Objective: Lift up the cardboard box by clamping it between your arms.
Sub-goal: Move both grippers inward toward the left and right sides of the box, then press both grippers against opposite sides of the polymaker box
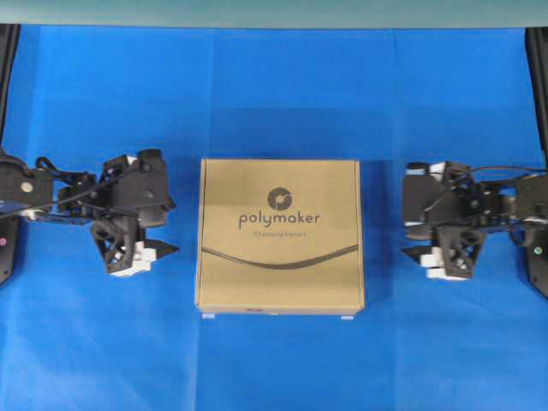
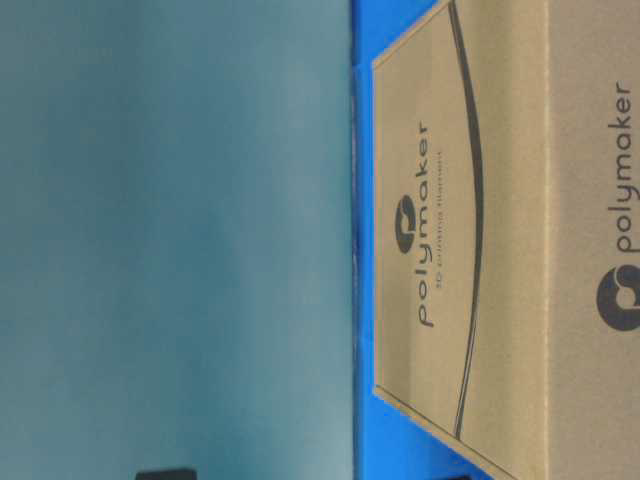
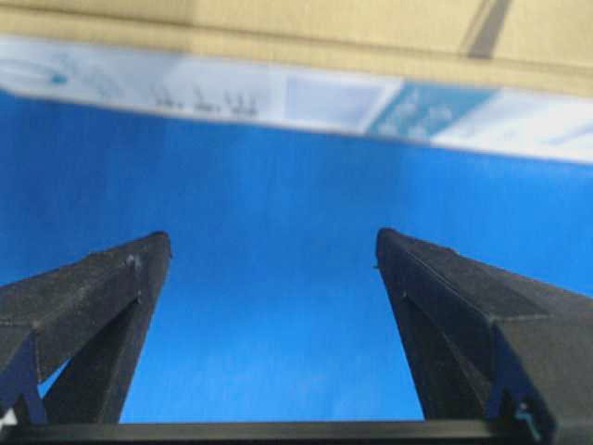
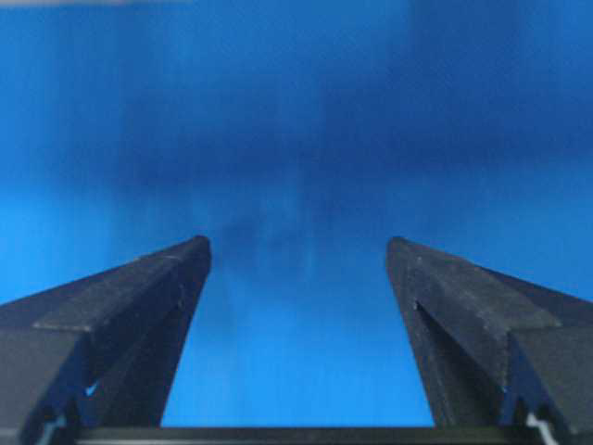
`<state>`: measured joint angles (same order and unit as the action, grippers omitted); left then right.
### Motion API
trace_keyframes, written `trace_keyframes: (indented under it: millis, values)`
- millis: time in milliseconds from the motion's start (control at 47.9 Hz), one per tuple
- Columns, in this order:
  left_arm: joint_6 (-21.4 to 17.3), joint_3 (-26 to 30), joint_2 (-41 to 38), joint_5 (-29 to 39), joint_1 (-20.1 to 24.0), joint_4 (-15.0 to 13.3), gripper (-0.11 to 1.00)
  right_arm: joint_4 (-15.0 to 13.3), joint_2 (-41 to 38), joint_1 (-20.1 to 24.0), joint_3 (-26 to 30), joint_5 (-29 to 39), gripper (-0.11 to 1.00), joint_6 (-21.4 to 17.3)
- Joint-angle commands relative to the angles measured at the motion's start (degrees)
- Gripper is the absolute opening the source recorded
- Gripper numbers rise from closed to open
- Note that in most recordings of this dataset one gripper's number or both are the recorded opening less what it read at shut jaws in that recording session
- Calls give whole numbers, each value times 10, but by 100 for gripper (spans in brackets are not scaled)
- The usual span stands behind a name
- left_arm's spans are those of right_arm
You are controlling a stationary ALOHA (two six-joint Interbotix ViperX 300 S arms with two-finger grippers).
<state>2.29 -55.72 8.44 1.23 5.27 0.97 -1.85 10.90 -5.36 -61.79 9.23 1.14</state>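
Observation:
The cardboard box (image 1: 281,235) lies flat in the middle of the blue cloth, tan, with "polymaker" and a curved line on its top. It fills the right side of the table-level view (image 2: 480,250). My left gripper (image 1: 173,227) is to the left of the box, pointing at its side with a gap between them. Its jaws stand open and empty (image 3: 273,241), and the box's labelled side (image 3: 278,28) runs along the top of that view. My right gripper (image 1: 406,231) is off the box's right side, a wider gap away, also open and empty (image 4: 298,243) over bare cloth.
A blue cloth (image 1: 274,360) covers the whole table. Black frame posts stand at the far left (image 1: 7,77) and far right (image 1: 538,77). A teal backdrop (image 2: 170,230) rises behind the table.

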Motion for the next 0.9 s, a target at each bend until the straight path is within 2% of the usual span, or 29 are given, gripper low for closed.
trace_keyframes:
  millis: [0,292,459,876]
  values:
    - [-2,21,-18,-7,1,1,87,-7,-25,0,23,-20,99,4]
    - [-4,49,-62,-7,1,1,87,-18,-104,-1,85,-62,99,3]
    - [-9,64,-70,-7,1,1,87,-18,-123,0,111,-61,99,2]
    - [-9,89,-74,-4,1,1,87,-18,-124,5,120,-40,99,-8]
